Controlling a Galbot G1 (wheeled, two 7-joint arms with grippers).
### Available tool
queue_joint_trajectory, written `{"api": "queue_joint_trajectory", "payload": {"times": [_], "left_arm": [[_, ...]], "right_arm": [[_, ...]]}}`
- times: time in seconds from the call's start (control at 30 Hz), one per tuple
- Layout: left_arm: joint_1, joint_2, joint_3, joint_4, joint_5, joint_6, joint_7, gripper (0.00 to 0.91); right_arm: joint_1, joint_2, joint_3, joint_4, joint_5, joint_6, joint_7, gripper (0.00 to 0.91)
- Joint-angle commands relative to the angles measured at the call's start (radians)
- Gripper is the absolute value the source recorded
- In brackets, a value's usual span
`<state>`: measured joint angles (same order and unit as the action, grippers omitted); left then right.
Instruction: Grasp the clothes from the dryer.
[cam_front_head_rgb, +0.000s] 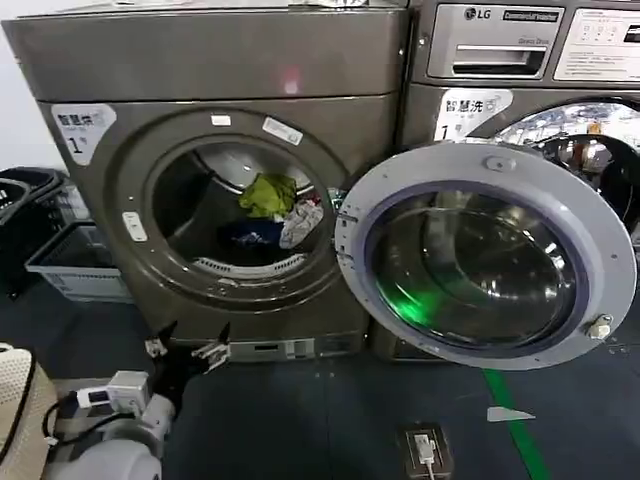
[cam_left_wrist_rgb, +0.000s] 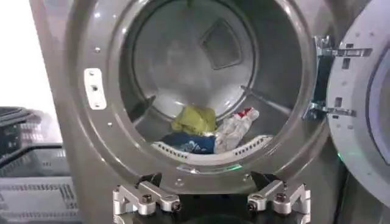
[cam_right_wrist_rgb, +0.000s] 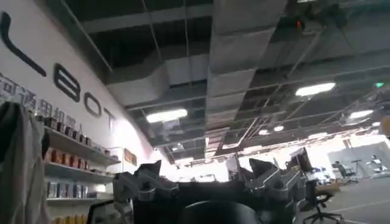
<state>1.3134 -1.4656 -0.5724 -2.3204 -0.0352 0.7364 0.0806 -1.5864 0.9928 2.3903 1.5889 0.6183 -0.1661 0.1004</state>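
I hold the left gripper (cam_front_head_rgb: 187, 345), fingers spread wide, low before the dryer (cam_front_head_rgb: 210, 60); next, reach inside for the clothes (cam_front_head_rgb: 272, 212).

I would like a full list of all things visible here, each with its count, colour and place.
bronze-grey metal front-loading dryer: one, left, porthole open
grey-rimmed round glass door: one, swung open to the right
soft clothes heap: yellow-green, dark navy and white with red marks, inside the drum
LG-branded machine: one, grey, right of the dryer
plastic baskets: one light grey and one black, far left on the floor
green floor line: one, lower right
left end effector: open, low in front of the dryer
right end effector: open, pointing at the ceiling
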Motion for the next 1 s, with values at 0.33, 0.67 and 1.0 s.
{"api": "queue_joint_trajectory", "payload": {"times": [0.33, 0.67, 1.0], "left_arm": [[-0.009, -0.003, 0.000, 0.019, -0.003, 0.049, -0.001, 0.907], [-0.013, -0.005, 0.001, 0.029, -0.009, 0.049, 0.000, 0.907], [-0.019, -0.005, 0.000, 0.034, -0.018, 0.049, 0.000, 0.907]], "right_arm": [[0.001, 0.007, -0.003, 0.007, -0.002, 0.000, 0.000, 0.907], [-0.001, 0.008, -0.001, 0.011, -0.005, 0.000, 0.000, 0.907], [0.006, 0.012, -0.009, 0.018, -0.007, -0.001, 0.000, 0.907]]}}
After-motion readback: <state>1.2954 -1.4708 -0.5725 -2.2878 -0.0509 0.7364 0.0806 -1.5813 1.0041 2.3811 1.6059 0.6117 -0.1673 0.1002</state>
